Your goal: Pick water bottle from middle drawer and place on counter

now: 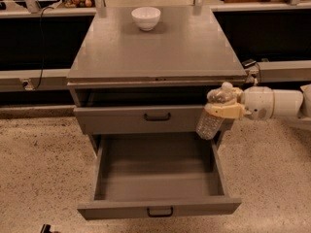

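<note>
Two-finger gripper (223, 109) with cream fingers (229, 111), on white arm (272, 103) reaching in from right, sits just below counter's front right corner, beside cabinet's right side. Fingers clamped tight round upper body of small clear ribbed plastic water bottle (209, 125). Bottle tilted, cap end up and right, base hanging free in air over right rear corner of wide grey metal middle drawer (160, 178), pulled open, grey floor showing. Broad flat grey counter (160, 52) carries round white bowl (146, 17) near back edge. Flat grey drawer front (116, 119) with black handle sits between counter and open drawer.
</note>
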`<state>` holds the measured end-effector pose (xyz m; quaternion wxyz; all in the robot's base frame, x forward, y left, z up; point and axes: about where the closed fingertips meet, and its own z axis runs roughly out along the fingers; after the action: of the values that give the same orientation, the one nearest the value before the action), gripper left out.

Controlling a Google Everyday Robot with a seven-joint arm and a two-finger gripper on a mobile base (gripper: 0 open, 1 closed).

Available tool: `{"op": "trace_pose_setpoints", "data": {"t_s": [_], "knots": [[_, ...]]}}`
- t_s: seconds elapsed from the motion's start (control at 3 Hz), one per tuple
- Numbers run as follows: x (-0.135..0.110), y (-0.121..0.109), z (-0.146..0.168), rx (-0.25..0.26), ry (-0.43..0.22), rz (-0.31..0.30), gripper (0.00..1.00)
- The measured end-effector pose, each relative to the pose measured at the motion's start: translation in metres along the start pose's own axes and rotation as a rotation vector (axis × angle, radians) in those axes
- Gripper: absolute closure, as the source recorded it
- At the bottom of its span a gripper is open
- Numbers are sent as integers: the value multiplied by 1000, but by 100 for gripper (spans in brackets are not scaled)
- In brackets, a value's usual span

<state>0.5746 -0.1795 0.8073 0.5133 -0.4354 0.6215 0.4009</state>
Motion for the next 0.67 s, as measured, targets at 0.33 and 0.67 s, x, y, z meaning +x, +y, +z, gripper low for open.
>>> {"op": "trace_pose_setpoints", "data": {"t_s": [0.33,0.67], "knots": [[-42,-22,-21,51,17,-11,100],[-80,-53,-36,143,65,-10,100]]}}
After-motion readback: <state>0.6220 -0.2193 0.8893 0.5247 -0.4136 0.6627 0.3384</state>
